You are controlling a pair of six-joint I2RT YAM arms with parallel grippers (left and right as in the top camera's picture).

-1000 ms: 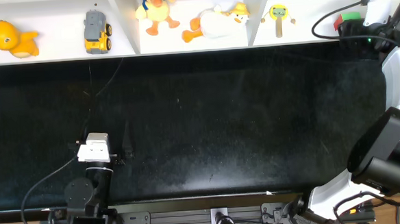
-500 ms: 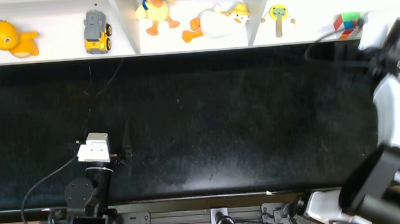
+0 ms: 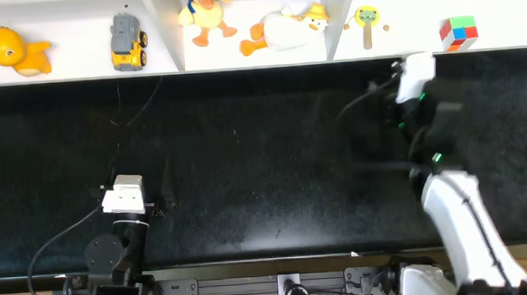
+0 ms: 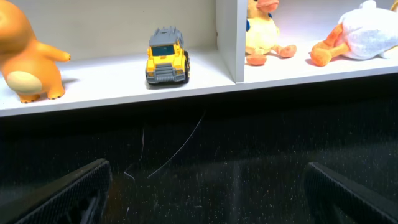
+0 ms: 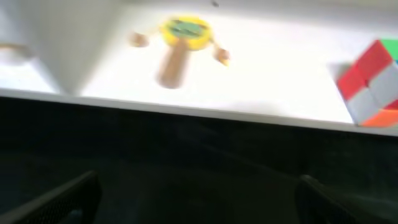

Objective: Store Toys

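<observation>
We see a glossy multicoloured plastic cube [image 3: 458, 32] on the smooth white shelf [image 3: 69, 49], sharing a bay with a yellow round rattle drum on a wooden handle [image 5: 178, 43], right arm stretched over the matte black tabletop [image 3: 264, 165], right gripper [image 5: 198, 199] facing both toys, fingers spread and empty, left gripper [image 4: 205, 199] likewise spread, holding nothing.

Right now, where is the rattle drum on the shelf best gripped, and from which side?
Probably by its wooden handle, coming in from the table side. The rattle drum lies flat with the handle pointing at the shelf's open front edge, a slim shaft easy to close across; the round head has beads at either side.
</observation>
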